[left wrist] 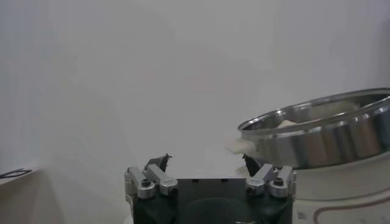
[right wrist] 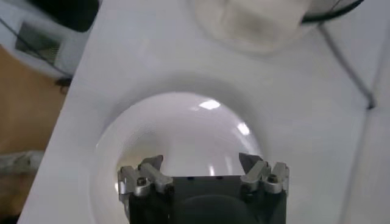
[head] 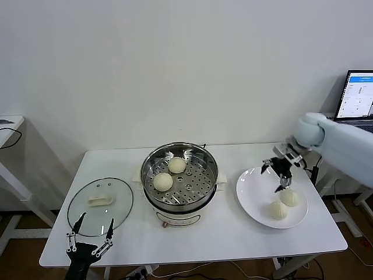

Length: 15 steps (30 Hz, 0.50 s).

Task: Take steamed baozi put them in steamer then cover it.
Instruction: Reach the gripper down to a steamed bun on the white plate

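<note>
A white table (head: 233,233) carries three things. The glass cover (head: 100,206) lies left, the steamer (head: 179,181) stands mid-table, and a white plate (head: 253,195) sits right.

White plate (right wrist: 152,140) beneath spread jaws

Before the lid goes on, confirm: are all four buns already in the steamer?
No. The head view shows only two buns in the steamer; two more lie on the white plate.
</note>
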### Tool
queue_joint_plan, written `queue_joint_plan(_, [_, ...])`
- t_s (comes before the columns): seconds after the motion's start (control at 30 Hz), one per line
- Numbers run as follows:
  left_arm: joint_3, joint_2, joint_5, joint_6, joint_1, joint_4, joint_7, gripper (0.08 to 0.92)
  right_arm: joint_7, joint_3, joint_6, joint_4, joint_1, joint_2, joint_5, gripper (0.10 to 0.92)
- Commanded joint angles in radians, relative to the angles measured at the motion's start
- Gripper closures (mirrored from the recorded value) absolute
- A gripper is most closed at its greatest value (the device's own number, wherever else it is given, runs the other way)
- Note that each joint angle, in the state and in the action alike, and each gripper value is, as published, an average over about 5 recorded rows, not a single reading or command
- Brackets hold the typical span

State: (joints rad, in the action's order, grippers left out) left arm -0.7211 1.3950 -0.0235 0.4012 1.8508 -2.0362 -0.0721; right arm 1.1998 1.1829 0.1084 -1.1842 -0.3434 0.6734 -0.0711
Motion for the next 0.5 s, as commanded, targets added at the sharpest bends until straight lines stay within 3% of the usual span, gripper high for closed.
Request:
queue_joint_plan(0.03, [-0.010,0.001,0.000,-0.001,0.003,0.006,0.000,0.177,-0.016,-0.051,0.023,0.032,0.147,-0.038,0.108,0.203])
queue_joint_plan(0.5, [-0.007,0.007,-0.004,0.002,0.004,0.016,-0.001,0.177,-0.031,-0.091,0.007,0.031,0.218,-0.035,0.134,0.203])
